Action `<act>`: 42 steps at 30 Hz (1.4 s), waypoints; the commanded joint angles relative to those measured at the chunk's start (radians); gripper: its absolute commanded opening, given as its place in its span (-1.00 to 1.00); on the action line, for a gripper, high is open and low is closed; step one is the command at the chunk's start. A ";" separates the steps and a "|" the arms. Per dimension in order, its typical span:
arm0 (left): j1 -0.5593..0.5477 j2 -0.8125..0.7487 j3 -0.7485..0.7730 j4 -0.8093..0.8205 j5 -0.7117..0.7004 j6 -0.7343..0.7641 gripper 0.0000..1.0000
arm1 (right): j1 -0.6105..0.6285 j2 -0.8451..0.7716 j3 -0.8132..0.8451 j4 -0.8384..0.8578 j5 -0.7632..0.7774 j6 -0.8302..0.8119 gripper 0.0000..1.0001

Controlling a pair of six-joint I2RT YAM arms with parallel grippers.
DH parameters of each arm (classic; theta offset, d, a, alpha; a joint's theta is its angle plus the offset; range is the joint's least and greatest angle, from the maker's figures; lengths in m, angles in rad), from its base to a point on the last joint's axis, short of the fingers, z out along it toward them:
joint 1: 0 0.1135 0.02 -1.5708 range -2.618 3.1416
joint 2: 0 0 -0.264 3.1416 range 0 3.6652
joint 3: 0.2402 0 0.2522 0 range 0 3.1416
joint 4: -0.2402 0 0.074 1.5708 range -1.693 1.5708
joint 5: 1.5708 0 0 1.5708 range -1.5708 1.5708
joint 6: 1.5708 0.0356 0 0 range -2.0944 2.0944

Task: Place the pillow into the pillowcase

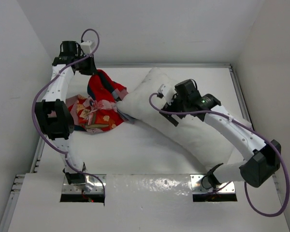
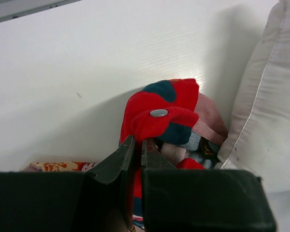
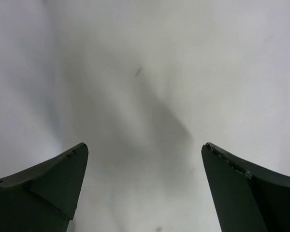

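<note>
The left hand (image 2: 139, 145) is clenched on a raised fold of the red pillowcase (image 1: 102, 108). The right hand (image 3: 145, 159) hangs released over the white pillow (image 1: 145, 99), which touches the pillowcase on the white table (image 1: 135, 150), between plain white walls (image 1: 159, 29).

Pillow (image 2: 266, 96) cropped at the left wrist view's edge; pillowcase (image 1: 104, 104) partly behind left arm (image 1: 53, 118).

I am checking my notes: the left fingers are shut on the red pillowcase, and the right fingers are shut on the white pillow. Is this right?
Not quite. In the right wrist view the right fingers stand wide open over the pillow. The left fingers are shut on the pillowcase.
</note>
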 commanded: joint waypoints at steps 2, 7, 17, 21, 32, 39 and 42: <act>0.008 -0.014 0.021 0.021 0.071 -0.004 -1.00 | -0.030 0.110 0.092 0.517 0.063 0.162 0.98; -0.006 -0.049 -0.031 0.017 0.084 0.007 -1.00 | -0.133 0.494 0.525 0.541 0.140 0.524 0.98; -0.007 -0.066 -0.066 0.001 0.071 0.010 -1.00 | -0.219 0.786 0.673 0.496 -0.102 0.758 0.98; -0.007 -0.049 -0.048 -0.003 0.077 0.012 -1.00 | -0.221 0.733 0.511 0.571 -0.179 0.758 0.71; -0.018 -0.080 0.003 -0.019 0.207 0.045 -1.00 | -0.287 0.446 0.424 0.451 -0.831 0.448 -1.00; -0.063 -0.106 -0.002 -0.008 0.376 0.067 -1.00 | -0.104 0.337 0.189 0.675 -0.933 0.554 -1.00; -0.121 -0.118 0.006 -0.089 0.463 0.149 -1.00 | -0.028 0.469 0.346 0.637 -0.942 0.592 -1.00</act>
